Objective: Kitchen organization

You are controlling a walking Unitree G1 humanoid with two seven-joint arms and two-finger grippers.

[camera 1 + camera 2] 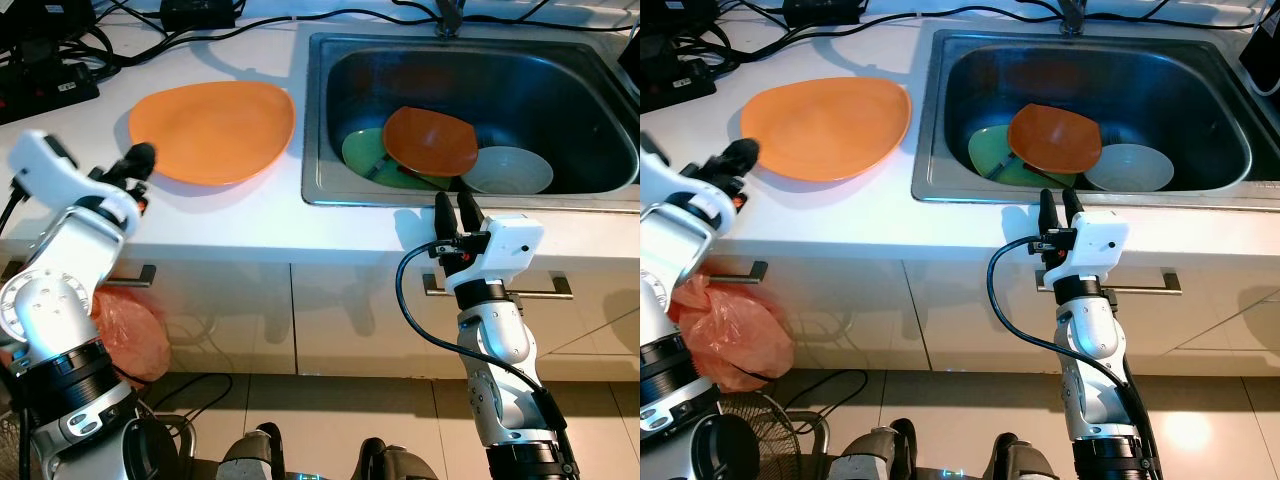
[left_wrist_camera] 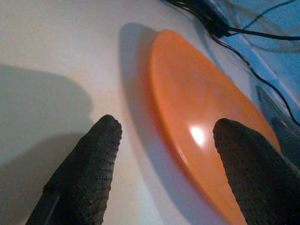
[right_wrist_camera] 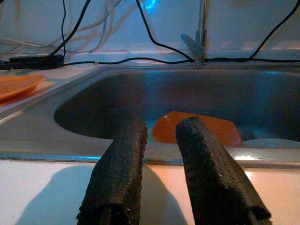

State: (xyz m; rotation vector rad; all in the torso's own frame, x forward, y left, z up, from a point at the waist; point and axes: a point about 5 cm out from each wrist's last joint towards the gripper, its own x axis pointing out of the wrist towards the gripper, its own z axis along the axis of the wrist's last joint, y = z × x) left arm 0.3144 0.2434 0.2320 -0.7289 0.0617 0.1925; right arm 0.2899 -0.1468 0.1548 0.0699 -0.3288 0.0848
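Note:
A large orange plate (image 1: 215,125) lies flat on the white counter (image 1: 250,215), left of the steel sink (image 1: 560,90). My left gripper (image 1: 140,158) is open at the plate's left rim, close to the counter; in the left wrist view one of its fingers (image 2: 89,168) is over bare counter and the other over the plate (image 2: 201,108). In the sink lie a dark orange dish (image 1: 430,140), a green plate (image 1: 362,150) partly under it, and a white bowl (image 1: 507,170). My right gripper (image 1: 455,200) hovers at the sink's front rim, fingers pointing at the basin, narrowly open and empty.
Black cables and a power strip (image 1: 45,90) run along the back of the counter, with the faucet base (image 1: 448,15) behind the sink. Below the counter are cabinet fronts with a handle (image 1: 540,290), and a red plastic bag (image 1: 135,335) hangs at the left.

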